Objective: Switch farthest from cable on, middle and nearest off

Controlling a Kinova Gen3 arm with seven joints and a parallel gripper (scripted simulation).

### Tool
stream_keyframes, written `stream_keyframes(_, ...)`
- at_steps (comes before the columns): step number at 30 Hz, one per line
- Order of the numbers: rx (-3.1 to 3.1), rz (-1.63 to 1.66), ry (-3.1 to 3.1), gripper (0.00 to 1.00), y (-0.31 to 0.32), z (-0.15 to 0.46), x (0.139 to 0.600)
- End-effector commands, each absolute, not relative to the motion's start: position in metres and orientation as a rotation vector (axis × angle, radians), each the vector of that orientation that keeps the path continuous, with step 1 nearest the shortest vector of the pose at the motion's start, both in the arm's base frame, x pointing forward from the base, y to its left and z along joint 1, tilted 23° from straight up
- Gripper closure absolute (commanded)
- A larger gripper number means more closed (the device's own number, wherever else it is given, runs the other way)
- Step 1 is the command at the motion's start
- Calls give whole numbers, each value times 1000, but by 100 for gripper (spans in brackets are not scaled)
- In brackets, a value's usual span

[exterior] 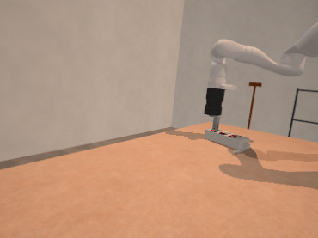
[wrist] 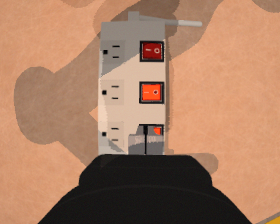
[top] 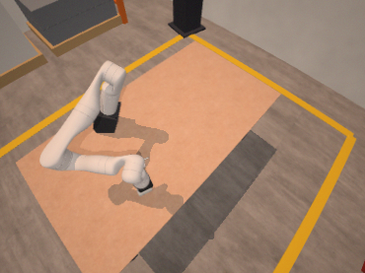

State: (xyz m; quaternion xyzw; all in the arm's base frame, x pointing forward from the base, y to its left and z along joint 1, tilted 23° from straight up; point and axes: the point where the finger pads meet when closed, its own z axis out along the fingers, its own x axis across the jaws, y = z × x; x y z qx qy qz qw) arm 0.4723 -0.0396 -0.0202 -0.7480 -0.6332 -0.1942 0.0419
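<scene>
No brand or readable writing on the power strip [wrist: 133, 87]; only small marks on the red switches. Lying flat on the orange table [exterior: 107, 186], right way up, long axis running straight away from the gripper [wrist: 145, 141], cable [wrist: 181, 22] at the far end. Clenched, grasping nothing, fingertips down on the switch farthest from the cable [wrist: 154, 130].

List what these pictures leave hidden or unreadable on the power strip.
- Top view: the power strip lies almost wholly under the shut pincer.
- Wrist view: the switch farthest from the cable is half covered by the fingertips.
- Exterior view: switches too small to read.
</scene>
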Motion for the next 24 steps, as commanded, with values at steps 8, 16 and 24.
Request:
stream_keyframes(8,-2289,-595,-1938,100,-39,-21,473)
stream_keyframes(16,-2289,-595,-1938,100,-39,-21,473)
stream_keyframes(24,-2289,-595,-1938,100,-41,-16,471)
